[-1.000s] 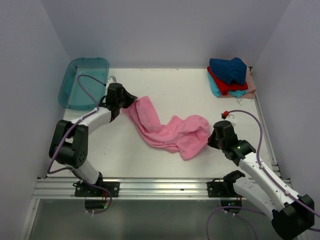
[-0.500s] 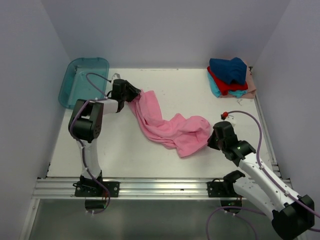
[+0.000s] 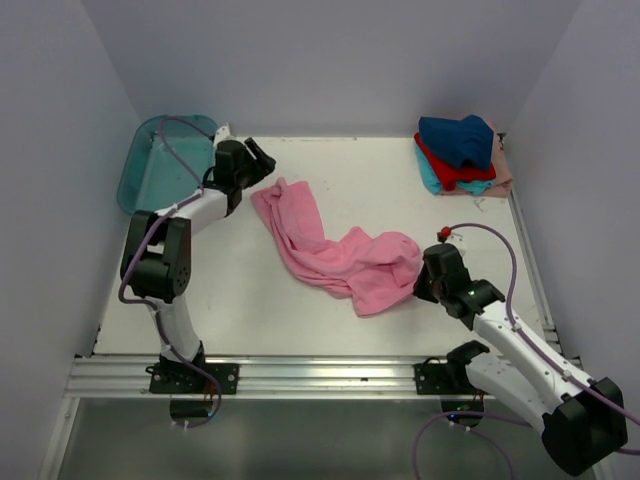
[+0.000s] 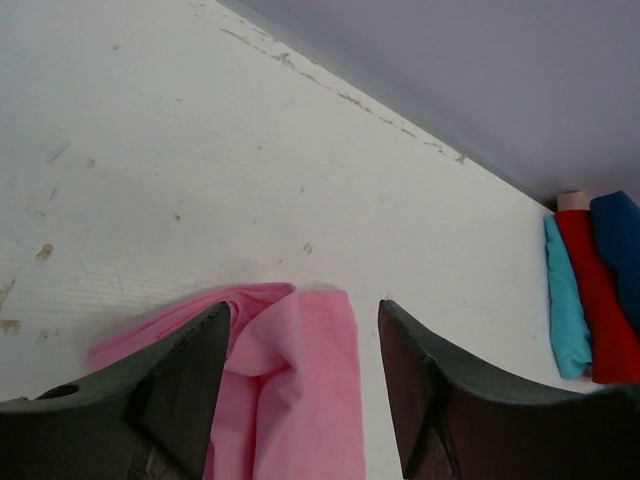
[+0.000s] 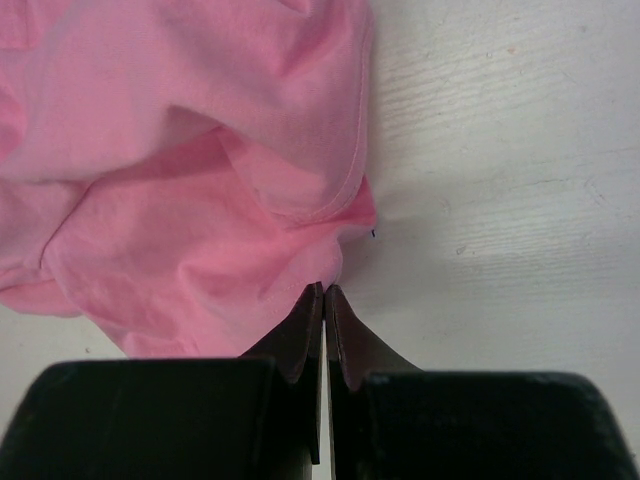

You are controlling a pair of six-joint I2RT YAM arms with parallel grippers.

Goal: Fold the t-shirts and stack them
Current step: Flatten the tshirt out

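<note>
A pink t-shirt (image 3: 340,262) lies crumpled in a long diagonal band across the middle of the table. My left gripper (image 3: 264,159) hovers open just beyond the shirt's far-left end, holding nothing; in the left wrist view that pink end (image 4: 300,400) lies on the table between my spread fingers (image 4: 190,370). My right gripper (image 3: 424,281) is shut on the shirt's near-right edge, and the right wrist view shows the pink cloth (image 5: 180,180) pinched at the closed tips (image 5: 325,290). A pile of navy, red, teal and peach t-shirts (image 3: 458,150) sits at the back right corner.
A translucent teal plastic tub (image 3: 160,165) stands at the back left, close behind my left arm. The pile of shirts (image 4: 590,290) also shows at the right edge of the left wrist view. White walls enclose the table on three sides.
My left gripper has opened and let go of the pink shirt's left end, then drawn back toward the far-left corner. The released end now lies on the table. The right gripper stayed shut.
</note>
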